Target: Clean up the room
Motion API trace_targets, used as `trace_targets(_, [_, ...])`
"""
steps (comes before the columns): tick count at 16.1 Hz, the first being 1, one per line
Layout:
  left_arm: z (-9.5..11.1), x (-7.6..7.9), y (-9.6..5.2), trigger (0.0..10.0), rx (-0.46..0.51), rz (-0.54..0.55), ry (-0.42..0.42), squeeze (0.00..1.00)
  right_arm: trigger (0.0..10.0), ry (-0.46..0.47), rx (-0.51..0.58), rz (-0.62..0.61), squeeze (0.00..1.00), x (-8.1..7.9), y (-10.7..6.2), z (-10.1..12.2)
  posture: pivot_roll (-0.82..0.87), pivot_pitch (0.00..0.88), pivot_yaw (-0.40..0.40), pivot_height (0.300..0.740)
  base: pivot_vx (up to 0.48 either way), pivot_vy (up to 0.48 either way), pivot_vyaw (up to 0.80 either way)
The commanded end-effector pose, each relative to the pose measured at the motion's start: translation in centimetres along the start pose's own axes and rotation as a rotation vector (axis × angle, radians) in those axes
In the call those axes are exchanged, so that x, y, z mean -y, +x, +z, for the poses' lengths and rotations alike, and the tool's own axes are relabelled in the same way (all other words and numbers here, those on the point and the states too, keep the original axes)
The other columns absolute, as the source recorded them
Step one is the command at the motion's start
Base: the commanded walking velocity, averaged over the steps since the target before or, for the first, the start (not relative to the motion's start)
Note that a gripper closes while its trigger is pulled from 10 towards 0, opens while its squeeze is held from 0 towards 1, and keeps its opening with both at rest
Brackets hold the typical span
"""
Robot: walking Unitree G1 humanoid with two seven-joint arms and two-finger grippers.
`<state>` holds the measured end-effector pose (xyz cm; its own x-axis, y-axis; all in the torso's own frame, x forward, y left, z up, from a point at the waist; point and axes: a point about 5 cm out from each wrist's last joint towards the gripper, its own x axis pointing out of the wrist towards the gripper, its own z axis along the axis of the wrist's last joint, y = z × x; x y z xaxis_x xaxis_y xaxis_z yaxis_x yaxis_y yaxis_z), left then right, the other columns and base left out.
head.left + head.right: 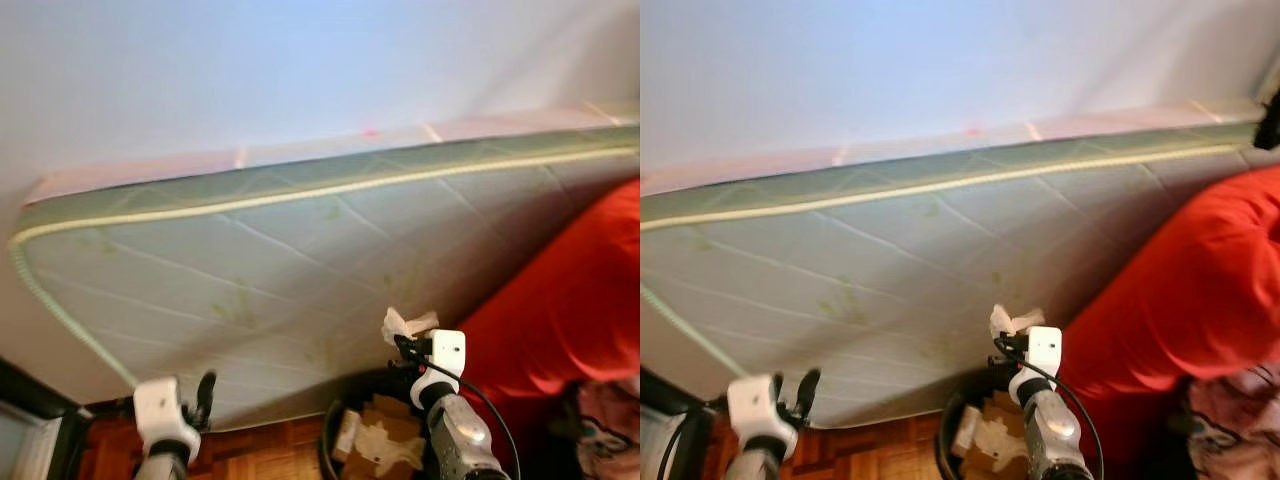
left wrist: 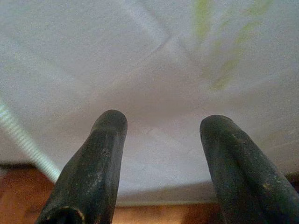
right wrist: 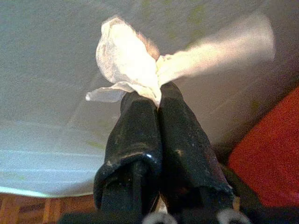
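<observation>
Right hand (image 3: pixel 156 100) pinched tight on a crumpled white tissue (image 3: pixel 128 60), held up in front of the pale quilted mattress (image 1: pixel 300 250) leaning against the wall (image 1: pixel 250 70). Directly below, a black bin (image 1: pixel 332 430) with paper scraps inside, on the wood floor (image 1: pixel 250 455). Left hand (image 2: pixel 161 126) raised near the mattress's lower edge, fingers apart, holding nothing. Red cloth (image 1: pixel 570 300) at right.

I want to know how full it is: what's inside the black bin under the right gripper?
The bin holds crumpled paper and cardboard scraps. The right arm covers part of it, so its bottom cannot be seen. The right gripper holds a tissue above it.
</observation>
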<state>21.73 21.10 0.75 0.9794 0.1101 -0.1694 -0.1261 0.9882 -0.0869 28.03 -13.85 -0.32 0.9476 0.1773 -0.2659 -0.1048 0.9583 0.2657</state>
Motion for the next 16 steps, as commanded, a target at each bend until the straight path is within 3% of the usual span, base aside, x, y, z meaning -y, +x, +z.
trace_targets(1, [0.4, 0.2, 0.3, 10.0, 0.001, -0.009, 0.008, 0.0, 10.0, -0.036, 0.047, -0.009, 0.0, 0.0, 0.6, 1.3, 0.03, 0.092, -0.015, 0.74, 0.0, 0.0, 0.0])
trace_targets(6, [1.7, 0.8, 0.6, 10.0, 0.023, -0.034, 0.011, 0.0, 10.0, -0.026, -0.021, -0.062, 0.0, 0.5, -0.6, -0.7, 0.03, 0.107, -0.002, 0.74, 0.0, 0.0, 0.0])
trace_targets(11, [1.9, 1.4, 0.9, 10.0, 0.016, -0.045, 0.007, 0.0, 10.0, -0.085, -0.09, -0.051, 0.0, 0.2, -0.6, -1.5, 0.03, 0.092, -0.003, 0.731, 0.0, 0.0, 0.0])
trace_targets(16, [2.0, 1.4, 0.7, 10.0, 0.011, -0.041, 0.004, 0.0, 10.0, -0.083, -0.068, -0.057, 0.0, 0.5, -0.8, -1.4, 0.03, 0.106, -0.004, 0.701, 0.0, 0.0, 0.0])
